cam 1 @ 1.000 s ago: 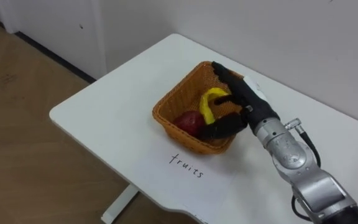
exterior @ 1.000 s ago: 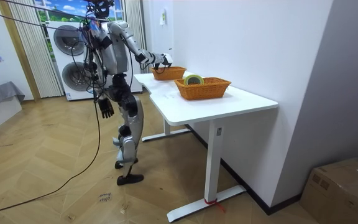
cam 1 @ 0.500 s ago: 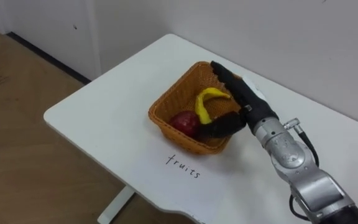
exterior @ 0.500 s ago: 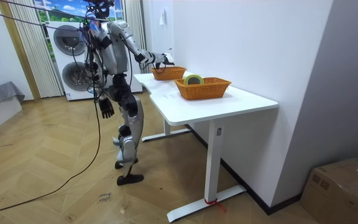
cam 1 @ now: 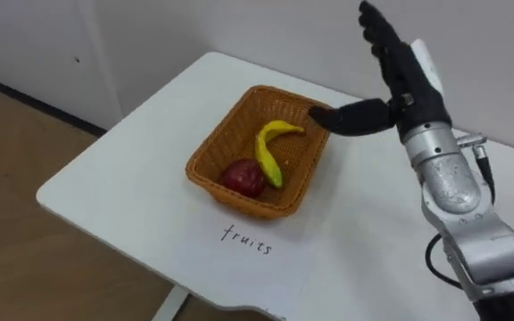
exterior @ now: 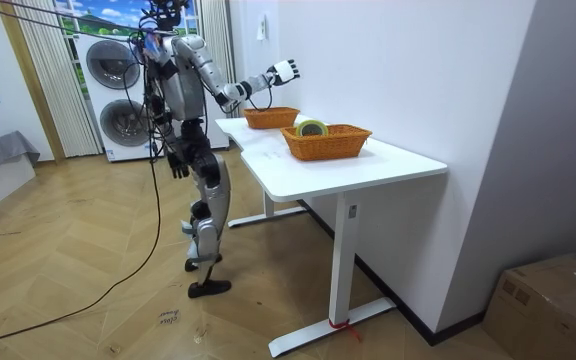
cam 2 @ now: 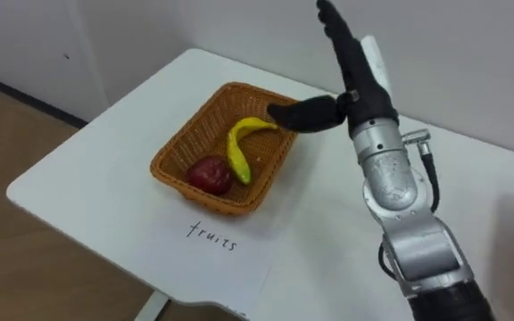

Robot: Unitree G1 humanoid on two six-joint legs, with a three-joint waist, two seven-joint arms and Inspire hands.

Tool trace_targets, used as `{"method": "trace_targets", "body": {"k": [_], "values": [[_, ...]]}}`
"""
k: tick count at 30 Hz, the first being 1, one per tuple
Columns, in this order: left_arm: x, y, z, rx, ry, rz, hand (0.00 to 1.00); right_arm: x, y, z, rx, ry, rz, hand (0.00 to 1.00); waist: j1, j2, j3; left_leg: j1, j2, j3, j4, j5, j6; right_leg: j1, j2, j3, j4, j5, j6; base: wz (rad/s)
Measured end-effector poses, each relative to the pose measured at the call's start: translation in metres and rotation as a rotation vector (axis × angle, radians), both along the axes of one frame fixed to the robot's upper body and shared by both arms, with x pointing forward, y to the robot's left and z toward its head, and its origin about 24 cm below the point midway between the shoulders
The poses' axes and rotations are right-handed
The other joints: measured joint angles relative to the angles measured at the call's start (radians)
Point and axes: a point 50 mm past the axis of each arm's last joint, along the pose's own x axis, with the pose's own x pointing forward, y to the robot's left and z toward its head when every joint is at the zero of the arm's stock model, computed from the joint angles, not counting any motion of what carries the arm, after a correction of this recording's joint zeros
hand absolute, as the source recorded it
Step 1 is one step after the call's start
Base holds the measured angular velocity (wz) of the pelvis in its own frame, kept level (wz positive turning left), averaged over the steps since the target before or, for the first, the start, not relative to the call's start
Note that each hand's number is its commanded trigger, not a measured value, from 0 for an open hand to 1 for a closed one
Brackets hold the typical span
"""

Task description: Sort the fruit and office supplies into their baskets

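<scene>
Your right hand is empty, fingers spread; below them banana and apple lie in the basket, so the fruit looks sorted.

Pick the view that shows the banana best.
Left eye view: the banana lies whole, uncovered, in the fruit basket. Right eye view shows nearly the same; room view's basket wall hides it.

My right hand is raised at the end of my outstretched arm, fingers straight and thumb stuck out sideways. My left hand hangs by my hip.
</scene>
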Motion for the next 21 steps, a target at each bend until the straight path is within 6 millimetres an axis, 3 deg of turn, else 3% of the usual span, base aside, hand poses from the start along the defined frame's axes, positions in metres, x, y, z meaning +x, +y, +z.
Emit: {"method": "trace_targets", "body": {"k": [6,10,15,21], "values": [[0.0,0.001,0.001,0.001,-0.001,-0.008,0.0,-0.008,-0.03,0.042,0.028,-0.18,-0.127,0.0,-0.058,-0.005,-0.0012,0.012,0.01,0.044,-0.018,0.0,0.0,-0.018,0.006,0.045,-0.001,0.003,-0.003,-0.22],[0.006,0.003,0.001,0.013,-0.024,-0.007,0.0,-0.016,-0.036,0.062,0.043,-0.286,-0.166,0.0,-0.102,-0.013,-0.0016,0.037,0.019,0.074,-0.033,-0.001,-0.001,-0.013,0.013,0.081,-0.001,0.004,-0.003,-0.23],[0.014,0.001,0.0,0.013,-0.05,-0.014,0.0,-0.021,-0.055,0.069,0.128,-0.318,-0.223,0.0,-0.149,-0.022,0.0007,0.035,0.027,0.087,-0.022,-0.008,-0.005,-0.017,0.021,0.104,-0.002,0.007,-0.008,-0.1],[0.003,0.0,-0.001,0.015,-0.018,-0.007,0.0,-0.03,-0.081,0.073,0.177,-0.362,-0.355,0.0,-0.184,-0.013,0.0016,0.053,0.042,0.129,-0.03,-0.014,-0.009,-0.022,0.034,0.146,-0.002,0.016,-0.014,-0.22]]}}
